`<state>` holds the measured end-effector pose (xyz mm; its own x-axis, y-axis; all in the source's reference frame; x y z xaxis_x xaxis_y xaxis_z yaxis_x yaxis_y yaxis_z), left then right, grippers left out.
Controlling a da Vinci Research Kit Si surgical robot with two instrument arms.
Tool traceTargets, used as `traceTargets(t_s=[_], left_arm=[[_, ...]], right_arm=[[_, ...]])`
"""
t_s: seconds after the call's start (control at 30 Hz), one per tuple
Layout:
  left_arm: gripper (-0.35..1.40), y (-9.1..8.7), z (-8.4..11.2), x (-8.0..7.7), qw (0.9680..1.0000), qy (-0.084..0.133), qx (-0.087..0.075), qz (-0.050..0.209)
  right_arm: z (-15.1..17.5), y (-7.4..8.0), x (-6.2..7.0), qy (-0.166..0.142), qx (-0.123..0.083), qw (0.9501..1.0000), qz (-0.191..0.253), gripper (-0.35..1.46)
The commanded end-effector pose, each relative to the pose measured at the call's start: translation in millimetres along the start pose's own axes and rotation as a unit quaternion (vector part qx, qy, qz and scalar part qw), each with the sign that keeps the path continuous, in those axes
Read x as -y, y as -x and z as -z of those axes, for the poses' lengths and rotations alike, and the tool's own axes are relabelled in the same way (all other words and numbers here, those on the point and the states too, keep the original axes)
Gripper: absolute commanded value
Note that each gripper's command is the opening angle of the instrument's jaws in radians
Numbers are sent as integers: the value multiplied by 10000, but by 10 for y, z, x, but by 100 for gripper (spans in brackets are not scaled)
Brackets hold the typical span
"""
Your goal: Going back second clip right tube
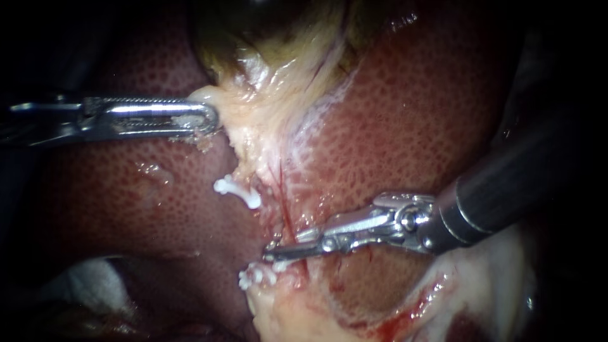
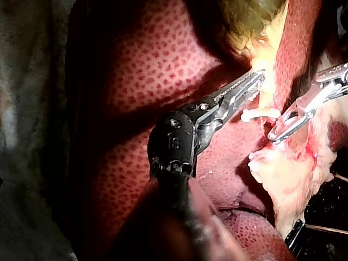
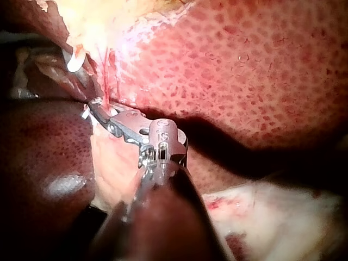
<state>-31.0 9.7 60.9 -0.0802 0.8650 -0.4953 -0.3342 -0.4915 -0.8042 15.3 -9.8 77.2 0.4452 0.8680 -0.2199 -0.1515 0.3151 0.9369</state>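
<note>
Your left instrument [image 1: 212,120] comes in from the left, lying flat over the liver [image 1: 411,126]. Its end effector is clamped on the edge of the pale yellow tissue [image 1: 266,107] that hangs below the gallbladder [image 1: 266,25]. The left wrist view shows the same grip [image 2: 255,81], with the tissue caught between both jaws.

Your right instrument [image 1: 282,248] comes in from the right, its shaft low across the liver. Its end effector is slim, and a narrow gap shows between the jaws with nothing gripped. A thin red tube [image 1: 286,218] runs down the pale band and passes the jaws near their tips.

There are two white clips. The upper clip [image 1: 237,192] is at the left edge of the pale band, between the two instruments and apart from both. The lower clip [image 1: 256,275] is just under the right instrument's tip, at the top of the pale lump; whether it touches the tip is unclear. Which tube each clip sits on can't be made out.

In the left wrist view the upper clip [image 2: 255,114] sits between the two end effectors, and the right instrument [image 2: 276,133] is just beside it. In the right wrist view the right instrument [image 3: 93,104] points at the pale band, with a clip [image 3: 73,62] ahead of it.
</note>
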Motion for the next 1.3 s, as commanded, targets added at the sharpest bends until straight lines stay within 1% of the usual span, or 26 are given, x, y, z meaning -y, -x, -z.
traceTargets(t_s=[0.03,0.43,0.47,0.5,0.53,0.57,0.63,0.7,0.73,0.8,0.87,1.03,1.17,1.23,1.3], left_arm=[[-35,0,0,0,10000,1,0,-1],[-35,0,0,0,10000,1,0,-1],[-35,0,0,0,10000,1,0,-1],[-35,0,0,0,10000,1,0,-1],[-35,0,0,0,10000,1,0,-31],[-35,0,0,0,10000,0,0,-31],[-35,0,0,0,10000,0,-1,-31],[-35,1,0,0,10000,-1,-1,-32],[-35,1,0,0,10000,-1,-1,-32],[-35,1,0,0,10000,-1,-1,-32],[-35,1,1,0,10000,-1,-1,-32],[-35,1,0,0,10000,-2,-1,-34],[-35,2,1,0,10000,-1,0,-35],[-35,2,1,0,10000,0,0,-35],[-35,2,1,0,10000,1,1,-36]], right_arm=[[0,0,0,-2,0,10000,1,-35],[0,0,1,5,14,10000,1,-35],[0,0,1,-14,-9,10000,3,-35],[0,0,1,-25,-45,9999,126,-35],[-1,0,0,33,-146,9987,486,-11],[0,-1,-1,46,-209,9975,666,5],[0,-2,-4,31,-293,9937,1082,30],[1,-4,-8,90,-375,9906,1312,39],[2,-5,-11,171,-411,9889,1421,43],[3,-7,-15,266,-450,9865,1552,46],[5,-10,-19,409,-554,9840,1645,49],[11,-15,-20,449,-571,9828,1697,49],[21,-16,-15,425,-564,9832,1681,49],[31,-17,-10,407,-550,9826,1724,49],[48,-19,-3,398,-532,9807,1840,49]])
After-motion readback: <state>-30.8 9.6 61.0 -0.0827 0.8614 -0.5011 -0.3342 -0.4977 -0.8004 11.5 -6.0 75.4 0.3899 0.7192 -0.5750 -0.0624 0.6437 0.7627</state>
